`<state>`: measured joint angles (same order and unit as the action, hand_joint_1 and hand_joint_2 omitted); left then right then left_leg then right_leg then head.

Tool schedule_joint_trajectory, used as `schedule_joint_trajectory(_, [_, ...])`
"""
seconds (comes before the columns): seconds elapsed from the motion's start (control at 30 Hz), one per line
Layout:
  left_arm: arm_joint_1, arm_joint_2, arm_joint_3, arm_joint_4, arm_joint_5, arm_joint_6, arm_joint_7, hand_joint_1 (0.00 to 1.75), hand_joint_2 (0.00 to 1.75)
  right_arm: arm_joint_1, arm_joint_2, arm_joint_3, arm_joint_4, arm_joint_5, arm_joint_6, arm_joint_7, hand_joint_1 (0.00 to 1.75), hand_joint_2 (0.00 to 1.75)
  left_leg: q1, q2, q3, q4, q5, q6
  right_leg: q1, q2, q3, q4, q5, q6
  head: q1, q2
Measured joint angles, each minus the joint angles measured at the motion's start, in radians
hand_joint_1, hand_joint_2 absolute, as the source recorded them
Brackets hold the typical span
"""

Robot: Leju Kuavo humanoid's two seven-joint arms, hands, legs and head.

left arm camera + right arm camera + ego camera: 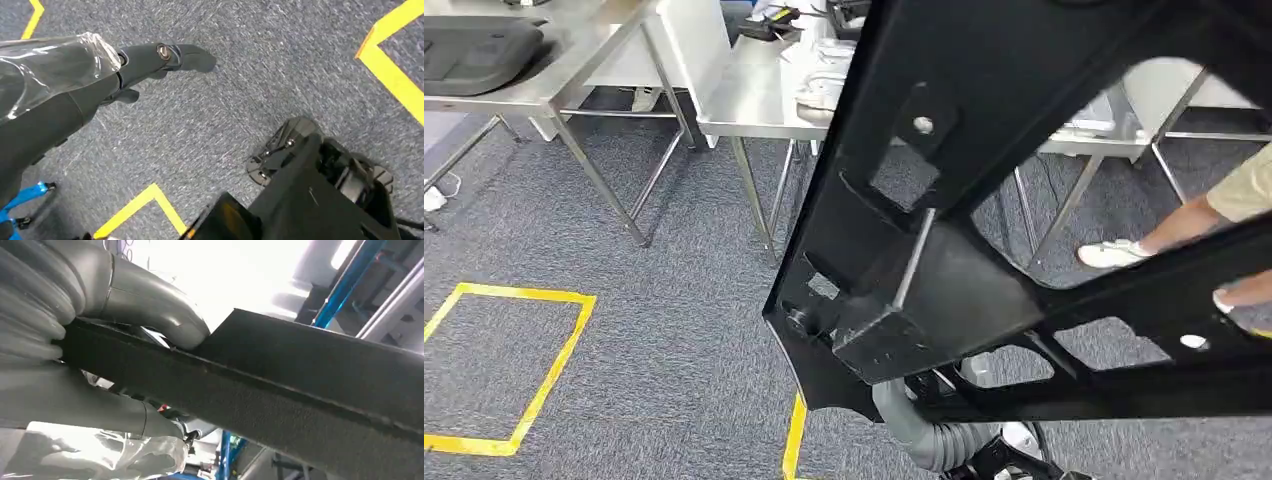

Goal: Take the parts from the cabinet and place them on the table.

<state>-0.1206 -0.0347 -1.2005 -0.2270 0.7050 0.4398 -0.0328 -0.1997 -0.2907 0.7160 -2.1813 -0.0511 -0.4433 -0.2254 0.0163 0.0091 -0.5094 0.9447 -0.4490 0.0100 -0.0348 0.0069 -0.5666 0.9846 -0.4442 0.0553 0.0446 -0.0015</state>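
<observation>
One right hand (100, 340) grips the black frame (1024, 250), blocking steel tables (754, 100); left hand (150, 62) empty.

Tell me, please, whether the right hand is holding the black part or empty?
Holding: the right hand grips the black part, thumb over its edge, fingers beneath.

Grey-blue carpet (654, 330) covers the floor, marked with yellow tape (534, 395) squares at near left. Steel worktops (754, 100) on thin legs stand far.
</observation>
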Motion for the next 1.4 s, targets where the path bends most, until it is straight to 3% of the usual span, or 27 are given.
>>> schedule_joint_trajectory(0.1, [-0.001, 0.0, 0.0, 0.0, 0.001, 0.0, 0.0, 0.0, 1.75, -0.001, 0.0, 0.0, 0.0, 0.0, 0.0, 0.001, 1.75, 1.75, 0.011, 0.0, 0.001, 0.0, -0.001, -0.011, 0.004, 0.001, -0.005, 0.0, 0.004, -0.024, 0.0, 0.0])
schedule_joint_trajectory(0.13, [-0.001, 0.0, 0.0, 0.0, 0.001, 0.0, 0.0, 0.0, 1.75, -0.001, 0.0, 0.0, 0.0, 0.0, 0.0, 0.001, 1.75, 1.75, 0.011, -0.001, -0.009, 0.028, -0.023, -0.013, 0.004, 0.001, -0.005, 0.0, 0.005, -0.029, 0.0, 0.0])
schedule_joint_trajectory(0.23, [-0.009, 0.0, 0.001, 0.0, 0.004, 0.001, 0.0, 0.0, 1.75, -0.001, 0.0, 0.0, 0.0, 0.0, 0.0, 0.0, 1.75, 1.75, 0.005, -0.001, -0.123, 0.273, -0.139, -0.016, 0.011, 0.0, -0.01, 0.0, 0.007, -0.037, -0.001, 0.0])
schedule_joint_trajectory(0.27, [-0.015, 0.0, 0.002, 0.0, 0.004, 0.001, 0.0, 0.0, 1.75, -0.001, 0.0, 0.0, 0.0, 0.0, 0.0, 0.0, 1.75, 1.75, 0.003, -0.001, -0.153, 0.335, -0.156, -0.013, 0.015, -0.001, -0.012, 0.0, 0.008, -0.039, -0.001, 0.0])
schedule_joint_trajectory(0.3, [-0.017, 0.0, 0.002, 0.0, 0.004, 0.001, 0.0, 0.0, 1.75, -0.001, 0.0, 0.0, 0.0, 0.0, 0.0, 0.0, 1.75, 1.75, 0.0, -0.002, -0.158, 0.346, -0.148, -0.009, 0.018, 0.0, -0.012, 0.0, 0.008, -0.041, -0.001, 0.0])
schedule_joint_trajectory(0.33, [-0.016, 0.0, 0.002, 0.0, 0.004, 0.001, 0.0, 0.0, 1.75, -0.001, 0.0, 0.0, 0.0, 0.0, 0.0, 0.0, 1.75, 1.75, -0.004, -0.002, -0.141, 0.311, -0.123, -0.001, 0.022, 0.002, -0.011, 0.0, 0.008, -0.041, -0.001, 0.0])
schedule_joint_trajectory(0.43, [-0.007, 0.001, 0.001, 0.0, 0.004, -0.001, 0.004, 0.0, 1.75, -0.001, 0.001, 0.0, 0.0, 0.001, -0.001, 0.0, 1.75, 1.75, -0.029, -0.008, -0.012, 0.038, 0.0, 0.047, 0.028, 0.009, -0.008, -0.001, 0.01, -0.042, -0.001, 0.0])
schedule_joint_trajectory(0.47, [-0.005, 0.003, 0.001, 0.0, 0.004, -0.001, 0.004, 0.0, 1.75, 0.0, 0.001, 0.0, 0.0, 0.001, -0.002, 0.0, 1.75, 1.75, -0.032, -0.004, -0.007, 0.017, -0.01, 0.055, 0.034, 0.008, -0.009, 0.001, 0.01, -0.04, 0.0, 0.0])
schedule_joint_trajectory(0.57, [0.001, 0.003, 0.001, 0.0, 0.007, 0.0, 0.004, 0.0, 1.75, -0.001, 0.002, 0.001, 0.0, 0.002, -0.004, 0.001, 1.75, 1.75, -0.042, -0.004, -0.013, 0.013, -0.003, 0.062, 0.023, 0.0, -0.01, -0.009, 0.017, -0.024, -0.001, 0.0])
schedule_joint_trajectory(0.6, [0.0, 0.003, 0.0, 0.0, 0.007, 0.0, 0.004, 0.0, 1.75, -0.001, 0.002, 0.001, -0.001, 0.002, -0.004, 0.001, 1.75, 1.75, -0.032, -0.006, -0.004, -0.008, 0.012, 0.067, 0.028, -0.001, -0.008, -0.013, 0.019, -0.017, -0.001, 0.0])
schedule_joint_trajectory(0.63, [-0.001, 0.003, 0.001, 0.0, 0.008, 0.0, 0.004, 0.0, 1.75, 0.0, 0.002, 0.001, 0.0, 0.002, -0.005, 0.001, 1.75, 1.75, -0.028, -0.004, 0.003, -0.022, 0.023, 0.057, 0.025, -0.002, -0.011, -0.002, 0.01, -0.015, 0.0, 0.0])
schedule_joint_trajectory(0.67, [0.0, 0.003, 0.001, 0.0, 0.007, 0.0, 0.004, 0.0, 1.75, -0.001, 0.002, 0.001, 0.0, 0.003, -0.005, 0.001, 1.75, 1.75, -0.026, -0.003, 0.004, -0.028, 0.026, 0.062, 0.026, -0.002, -0.031, 0.04, -0.026, -0.012, 0.001, 0.0])
schedule_joint_trajectory(0.77, [0.002, 0.002, 0.0, 0.0, 0.008, -0.001, 0.006, 0.0, 1.75, 0.005, 0.002, 0.001, 0.0, -0.003, -0.006, 0.008, 1.75, 1.75, -0.027, 0.0, 0.001, -0.027, 0.027, 0.063, 0.023, -0.002, -0.136, 0.271, -0.131, 0.0, 0.001, 0.0])
schedule_joint_trajectory(0.8, [0.002, 0.002, 0.0, 0.0, 0.008, -0.001, 0.006, 0.0, 1.75, 0.006, 0.002, 0.001, 0.0, -0.003, -0.006, 0.009, 1.75, 1.75, -0.028, 0.001, 0.0, -0.026, 0.027, 0.063, 0.023, -0.002, -0.149, 0.299, -0.128, 0.003, 0.001, 0.0])
schedule_joint_trajectory(0.83, [0.002, 0.002, 0.0, 0.0, 0.008, -0.001, 0.006, 0.0, 1.75, 0.007, 0.002, 0.001, 0.0, -0.003, -0.006, 0.01, 1.75, 1.75, -0.027, 0.001, 0.002, -0.026, 0.026, 0.063, 0.022, -0.002, -0.135, 0.272, -0.105, 0.004, 0.001, 0.0])
schedule_joint_trajectory(0.9, [0.002, 0.002, 0.0, 0.0, 0.008, -0.001, 0.007, 0.0, 1.75, 0.006, 0.002, 0.001, 0.0, -0.003, -0.006, 0.01, 1.75, 1.75, -0.027, 0.001, 0.007, -0.026, 0.024, 0.059, 0.021, -0.004, -0.042, 0.099, -0.017, 0.004, 0.001, 0.0])
schedule_joint_trajectory(0.93, [0.001, 0.002, 0.0, 0.0, 0.008, -0.001, 0.008, 0.0, 1.75, 0.006, 0.002, 0.001, 0.0, -0.003, -0.006, 0.01, 1.75, 1.75, -0.027, 0.008, 0.012, -0.025, 0.021, 0.056, 0.021, -0.026, 0.013, -0.001, 0.022, 0.001, 0.002, 0.0])
schedule_joint_trajectory(0.97, [0.002, 0.002, 0.0, 0.0, 0.008, -0.001, 0.01, 0.0, 1.75, 0.004, 0.002, 0.001, 0.0, -0.005, -0.006, 0.01, 1.75, 1.75, -0.037, 0.008, 0.012, -0.022, 0.018, 0.051, 0.035, -0.057, 0.026, -0.035, 0.006, -0.009, 0.001, 0.0])
schedule_joint_trajectory(1.0, [0.003, 0.002, 0.0, 0.0, 0.008, -0.001, 0.011, 0.0, 1.75, 0.003, 0.002, 0.001, 0.0, -0.009, -0.006, 0.01, 1.75, 1.75, -0.038, 0.011, 0.009, -0.018, 0.016, 0.047, 0.03, -0.04, 0.023, -0.037, 0.014, -0.021, 0.0, 0.0])
schedule_joint_trajectory(1.1, [0.002, 0.002, 0.0, 0.0, 0.008, -0.001, 0.012, 0.0, 1.75, 0.002, 0.002, 0.001, 0.0, -0.015, -0.006, 0.012, 1.75, 1.75, -0.037, 0.031, 0.009, -0.019, 0.012, 0.036, 0.032, -0.016, 0.018, -0.038, 0.017, -0.035, 0.0, 0.0])
schedule_joint_trajectory(1.13, [0.002, 0.002, 0.0, 0.0, 0.008, -0.001, 0.013, 0.0, 1.75, 0.001, 0.002, 0.001, 0.0, -0.015, -0.006, 0.012, 1.75, 1.75, -0.031, 0.024, 0.006, -0.007, 0.0, 0.028, 0.025, -0.013, 0.019, -0.041, 0.021, -0.041, 0.001, 0.0])
schedule_joint_trajectory(1.17, [0.003, 0.002, 0.0, 0.0, 0.008, 0.0, 0.013, 0.0, 1.75, 0.001, 0.002, 0.001, 0.0, -0.015, -0.006, 0.011, 1.75, 1.75, -0.031, 0.012, -0.009, 0.033, -0.027, 0.02, 0.023, -0.01, 0.018, -0.041, 0.021, -0.045, -0.003, 0.0])
schedule_joint_trajectory(1.23, [-0.003, 0.002, 0.001, 0.0, 0.008, 0.0, 0.01, 0.0, 1.75, 0.001, 0.002, 0.002, 0.0, -0.013, -0.007, 0.008, 1.75, 1.75, -0.021, 0.003, -0.092, 0.207, -0.113, 0.007, 0.023, -0.004, 0.015, -0.041, 0.022, -0.047, -0.005, 0.0])
schedule_joint_trajectory(1.27, [-0.009, 0.001, 0.002, 0.0, 0.008, 0.002, 0.009, 0.0, 1.75, 0.002, 0.002, 0.002, 0.0, -0.01, -0.007, 0.008, 1.75, 1.75, -0.017, 0.003, -0.131, 0.291, -0.143, 0.002, 0.023, -0.003, 0.015, -0.04, 0.022, -0.047, -0.005, 0.0])
schedule_joint_trajectory(1.3, [-0.014, 0.001, 0.002, 0.0, 0.008, 0.001, 0.009, 0.0, 1.75, 0.003, 0.002, 0.002, 0.0, -0.007, -0.007, 0.008, 1.75, 1.75, -0.014, 0.003, -0.152, 0.336, -0.149, -0.001, 0.023, -0.002, 0.015, -0.04, 0.022, -0.047, -0.005, 0.0])
schedule_joint_trajectory(1.33, [-0.015, 0.001, 0.002, 0.0, 0.009, 0.001, 0.009, 0.0, 1.75, 0.003, 0.002, 0.002, 0.0, -0.003, -0.007, 0.008, 1.75, 1.75, -0.011, 0.003, -0.147, 0.325, -0.133, -0.003, 0.022, 0.0, 0.016, -0.04, 0.022, -0.047, -0.005, 0.0])
schedule_joint_trajectory(1.4, [-0.011, 0.001, 0.001, 0.0, 0.011, 0.0, 0.012, 0.0, 1.75, 0.002, 0.002, 0.003, 0.0, 0.0, -0.008, 0.008, 1.75, 1.75, -0.005, 0.003, -0.074, 0.175, -0.05, -0.003, 0.02, 0.007, 0.019, -0.04, 0.022, -0.045, -0.005, 0.0])
